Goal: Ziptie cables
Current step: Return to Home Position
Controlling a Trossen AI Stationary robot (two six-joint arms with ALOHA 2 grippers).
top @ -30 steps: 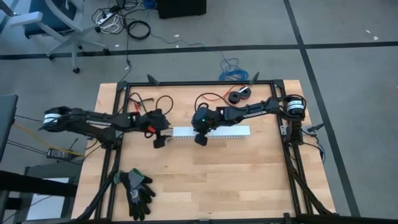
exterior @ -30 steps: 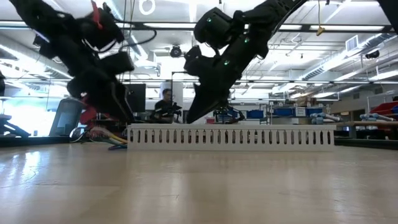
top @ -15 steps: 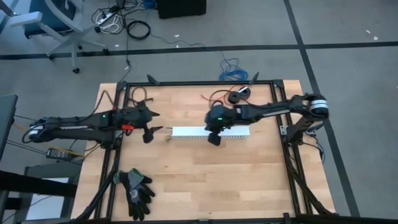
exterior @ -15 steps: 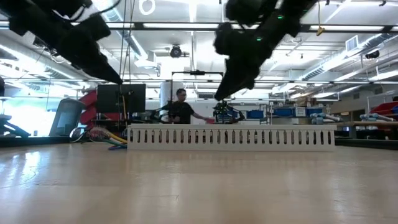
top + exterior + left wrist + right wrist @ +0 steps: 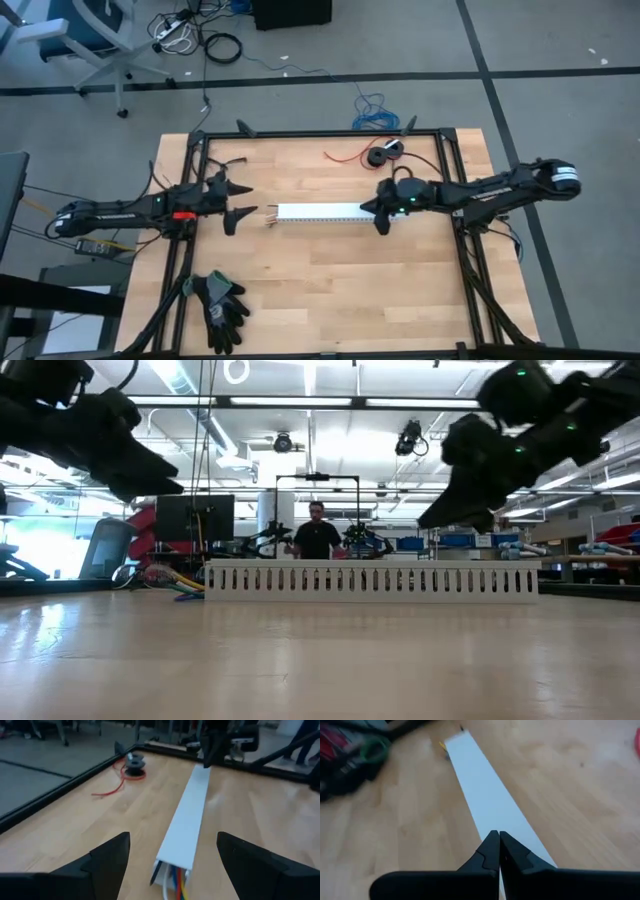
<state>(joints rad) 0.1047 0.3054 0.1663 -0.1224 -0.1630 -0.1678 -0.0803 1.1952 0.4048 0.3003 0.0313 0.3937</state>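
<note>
Cables poke from a white duct on the wooden table, person beyond. Left gripper gapes; right gripper is pressed together.

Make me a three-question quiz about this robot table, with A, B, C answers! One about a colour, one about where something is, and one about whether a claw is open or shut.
1. What colour is the cable duct?
A. Red. B. Green. C. White.
2. Where do the gloves lie?
A. On top of the cable duct. B. Near a corner of the table on the left arm's side. C. Down on the floor.
3. How is the left gripper?
A. Open. B. Shut on the cable duct. C. Shut on a glove.

Answers:
1. C, because it looks white in every view.
2. B, because the high view shows them on the wood, well away from the duct.
3. A, because it stands wide open in the left wrist view. The right gripper is the shut one.
</note>
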